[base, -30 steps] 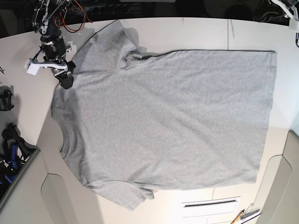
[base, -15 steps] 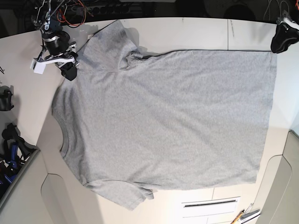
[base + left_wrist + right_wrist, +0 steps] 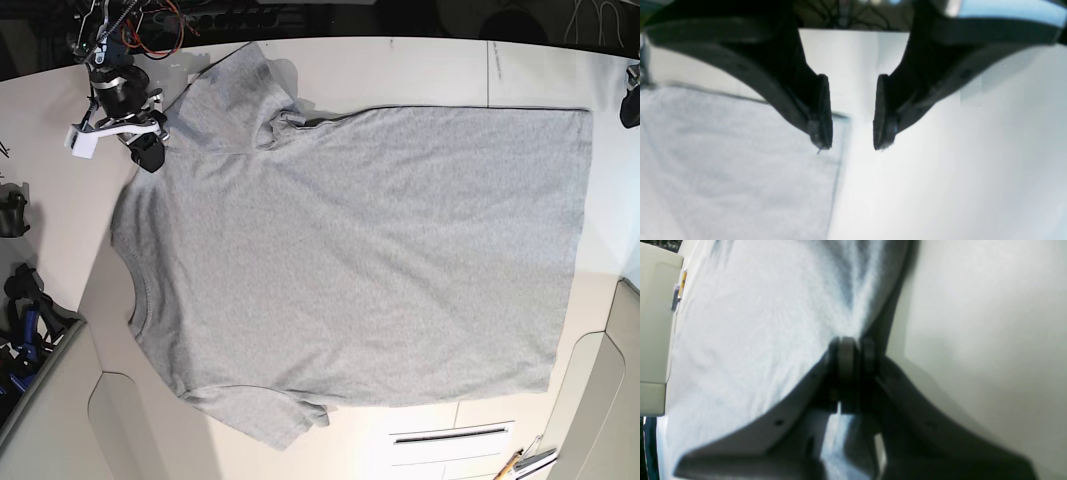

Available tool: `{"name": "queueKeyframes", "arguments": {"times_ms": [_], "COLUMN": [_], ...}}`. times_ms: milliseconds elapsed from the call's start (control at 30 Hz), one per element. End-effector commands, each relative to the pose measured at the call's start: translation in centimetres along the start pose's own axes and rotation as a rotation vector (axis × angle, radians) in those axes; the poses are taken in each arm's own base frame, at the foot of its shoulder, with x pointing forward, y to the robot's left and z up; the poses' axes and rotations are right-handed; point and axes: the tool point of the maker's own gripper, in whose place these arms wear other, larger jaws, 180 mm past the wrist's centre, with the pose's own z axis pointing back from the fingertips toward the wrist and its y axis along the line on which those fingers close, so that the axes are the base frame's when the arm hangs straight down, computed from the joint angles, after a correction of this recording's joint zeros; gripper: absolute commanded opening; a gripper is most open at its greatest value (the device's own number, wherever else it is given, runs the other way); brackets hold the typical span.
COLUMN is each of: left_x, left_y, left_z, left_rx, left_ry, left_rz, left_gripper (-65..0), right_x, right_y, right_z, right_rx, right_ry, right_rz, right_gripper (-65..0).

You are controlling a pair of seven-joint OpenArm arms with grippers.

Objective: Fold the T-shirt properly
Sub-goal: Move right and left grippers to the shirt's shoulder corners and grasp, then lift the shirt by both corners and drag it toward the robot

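At the base view's left the right gripper [image 3: 150, 152] was clamped on the shoulder edge of the T-shirt [image 3: 360, 260], spread flat across the white table [image 3: 420, 70], while the left gripper [image 3: 851, 143] hung parted and empty over its hem corner.

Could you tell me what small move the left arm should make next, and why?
Probably lower the open left tool onto the hem corner of the light heather-grey cotton T-shirt just beside it and close, since the right tool already pinches the shoulder edge.

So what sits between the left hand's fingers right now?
Only bare table and the T-shirt hem corner below, seen in the left wrist view; the left hand grips nothing.
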Motion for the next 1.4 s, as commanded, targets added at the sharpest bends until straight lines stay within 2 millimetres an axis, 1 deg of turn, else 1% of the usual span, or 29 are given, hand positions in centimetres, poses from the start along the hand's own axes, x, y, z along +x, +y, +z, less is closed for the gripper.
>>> {"name": "queueKeyframes", "arguments": {"times_ms": [0, 67, 133, 233, 300, 400, 500, 667, 867, 1067, 1233, 1267, 1300, 1367], "left_x": [1.6, 1.3, 0.7, -0.6, -1.9, -3.8, -4.7, -4.7, -4.7, -5.3, -5.2, -5.0, -4.9, -4.8], "left_y": [0.5, 1.6, 2.2, 2.4, 1.8, 0.5, -0.8, -2.0, -2.1, -2.8, -3.2, -3.2, -3.3, -3.2], "left_z": [0.2, 0.0, -0.1, -0.5, -1.3, -2.8, -4.2, -5.3, -5.4, -5.8, -6.2, -6.3, -6.3, -6.3], "left_rx": [-0.003, 0.008, 0.008, 0.001, -0.014, -0.05, -0.085, -0.114, -0.118, -0.132, -0.141, -0.141, -0.142, -0.142], "left_ry": [-0.034, -0.025, -0.013, 0.016, 0.055, 0.112, 0.145, 0.154, 0.155, 0.165, 0.161, 0.159, 0.158, 0.157], "left_rz": [0.003, 0.056, 0.11, 0.152, 0.159, 0.166, 0.167, 0.155, 0.158, 0.164, 0.159, 0.155, 0.153, 0.151], "left_gripper": [-40.9, -40.9, -40.9, -40.9, -40.9, -40.9, -40.8, -40.8, -40.8, -40.9, -40.9, -41.6, -44.9, -56.9], "right_x": [-0.6, -0.6, -0.6, -0.6, -0.6, -0.6, -0.6, -0.6, -0.6, -0.6, -0.6, -0.6, -0.6, -0.7], "right_y": [-0.3, -0.3, -0.3, -0.3, -0.3, -0.3, -0.3, -0.3, -0.3, -0.3, -0.3, -0.3, -0.3, -0.3], "right_z": [0.1, 0.2, 0.1, 0.1, 0.1, 0.1, 0.2, 0.2, 0.1, 0.1, 0.2, 0.2, 0.2, 0.2], "right_rx": [-0.014, -0.015, -0.014, -0.014, -0.014, -0.014, -0.015, -0.014, -0.014, -0.014, -0.014, -0.014, -0.014, -0.013], "right_ry": [0.03, 0.03, 0.031, 0.03, 0.031, 0.031, 0.031, 0.031, 0.031, 0.031, 0.031, 0.031, 0.031, 0.038], "right_rz": [0.006, 0.006, 0.006, 0.006, 0.006, 0.006, 0.006, 0.006, 0.005, 0.005, 0.006, 0.006, 0.006, 0.008], "right_gripper": [-65.0, -65.0, -65.0, -65.0, -65.0, -65.0, -65.0, -65.0, -65.0, -65.0, -65.0, -65.0, -65.0, -65.0]}}
